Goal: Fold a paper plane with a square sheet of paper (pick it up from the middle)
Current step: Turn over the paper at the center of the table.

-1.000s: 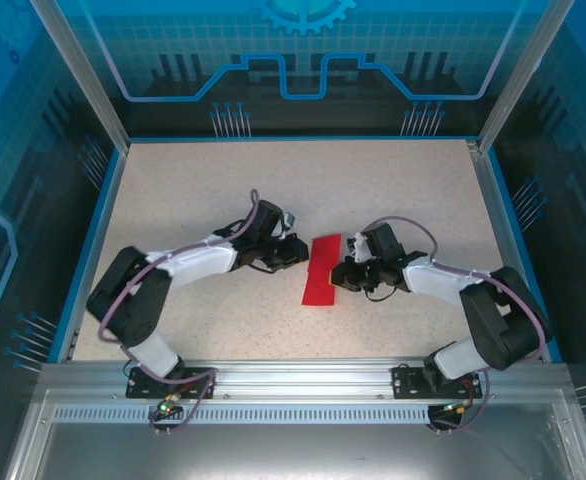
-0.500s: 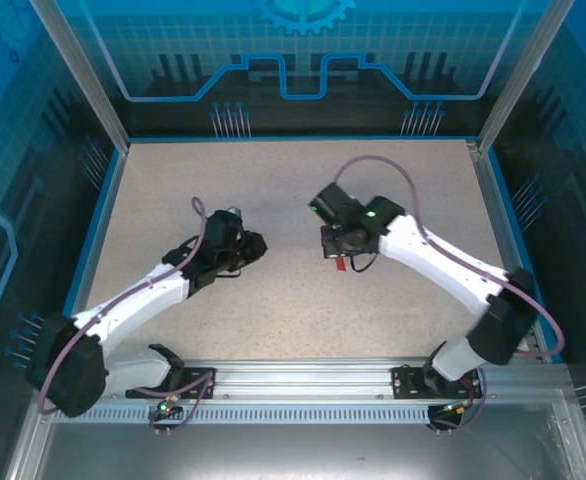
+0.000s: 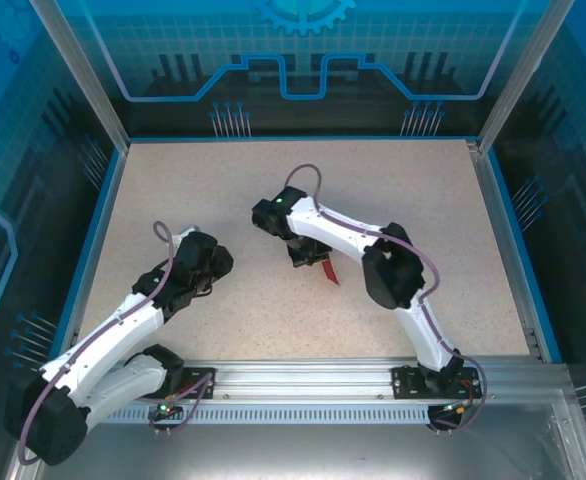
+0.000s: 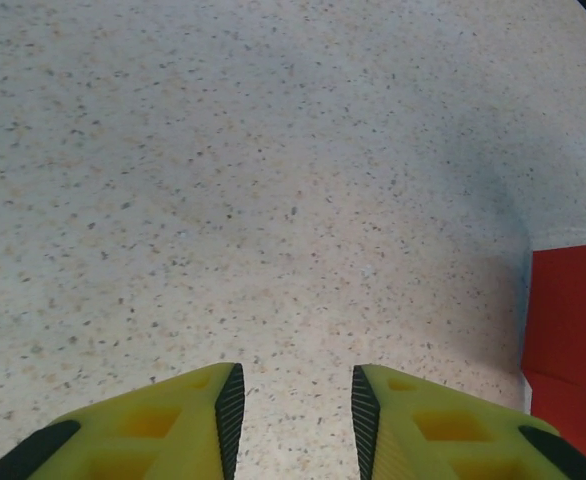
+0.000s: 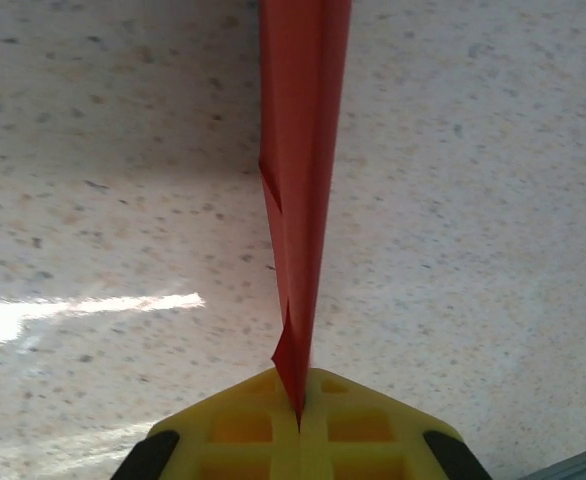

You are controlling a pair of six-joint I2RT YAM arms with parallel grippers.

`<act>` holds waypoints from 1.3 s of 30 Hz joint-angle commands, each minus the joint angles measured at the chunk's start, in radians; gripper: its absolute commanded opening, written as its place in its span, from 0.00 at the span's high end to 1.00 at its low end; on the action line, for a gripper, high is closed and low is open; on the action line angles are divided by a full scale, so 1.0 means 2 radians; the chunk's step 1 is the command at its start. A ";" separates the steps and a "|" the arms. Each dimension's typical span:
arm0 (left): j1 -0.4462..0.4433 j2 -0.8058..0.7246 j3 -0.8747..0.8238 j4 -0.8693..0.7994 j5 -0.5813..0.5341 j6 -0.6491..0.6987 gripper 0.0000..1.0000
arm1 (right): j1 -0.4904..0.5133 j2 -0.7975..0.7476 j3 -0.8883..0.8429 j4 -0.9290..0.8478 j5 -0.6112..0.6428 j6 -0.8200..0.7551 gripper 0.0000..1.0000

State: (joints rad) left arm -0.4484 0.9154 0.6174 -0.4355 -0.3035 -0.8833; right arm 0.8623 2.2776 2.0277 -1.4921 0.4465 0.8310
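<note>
My right gripper (image 5: 300,418) pinches the folded paper (image 5: 298,150), its long axis pointing straight ahead; my left gripper (image 4: 293,405), part-open and empty, stands apart.

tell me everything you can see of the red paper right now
The red paper is thin, plain and bright red, folded lengthwise into a narrow layered strip with small kinks along one edge. One end is pinched in the shut right claw, and the strip runs straight away from it, seen edge-on. From above it shows as a small red sliver under that claw, near the middle of the table. Whether it touches the tabletop cannot be told.
</note>
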 commanded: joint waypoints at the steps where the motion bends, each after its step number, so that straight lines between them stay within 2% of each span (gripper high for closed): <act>1: 0.007 -0.018 -0.008 -0.028 -0.016 0.016 0.61 | 0.009 0.048 0.048 -0.049 -0.040 0.006 0.94; 7: 0.012 -0.030 -0.005 -0.040 -0.002 0.031 0.60 | 0.007 0.084 0.105 -0.021 -0.098 -0.011 0.83; 11: 0.013 -0.030 -0.005 -0.042 0.018 0.033 0.59 | 0.005 0.088 0.106 0.010 -0.134 -0.016 0.73; 14: 0.013 -0.026 -0.004 -0.042 0.042 0.038 0.58 | 0.005 0.070 0.091 0.051 -0.165 -0.027 0.66; 17: 0.013 -0.019 -0.006 -0.026 0.075 0.046 0.57 | 0.002 0.005 0.032 0.131 -0.194 -0.035 0.58; 23: 0.013 0.028 0.002 0.037 0.161 0.055 0.54 | -0.054 -0.146 -0.182 0.309 -0.244 -0.047 0.61; 27: 0.012 0.090 0.013 0.085 0.224 0.054 0.54 | -0.111 -0.189 -0.305 0.438 -0.333 -0.055 0.71; 31: 0.012 0.144 0.035 0.102 0.255 0.054 0.54 | -0.136 -0.175 -0.328 0.464 -0.354 -0.069 0.78; 35: 0.011 0.186 0.056 0.111 0.277 0.050 0.54 | -0.143 -0.144 -0.328 0.457 -0.328 -0.064 0.83; 39: 0.010 0.207 0.071 0.103 0.280 0.052 0.54 | -0.144 -0.134 -0.354 0.471 -0.312 -0.036 0.82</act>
State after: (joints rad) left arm -0.4320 1.3121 0.7219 -0.2379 0.2077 -0.8021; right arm 0.5751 1.9911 1.3521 -0.5831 -0.1837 0.7235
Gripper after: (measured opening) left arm 0.462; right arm 0.176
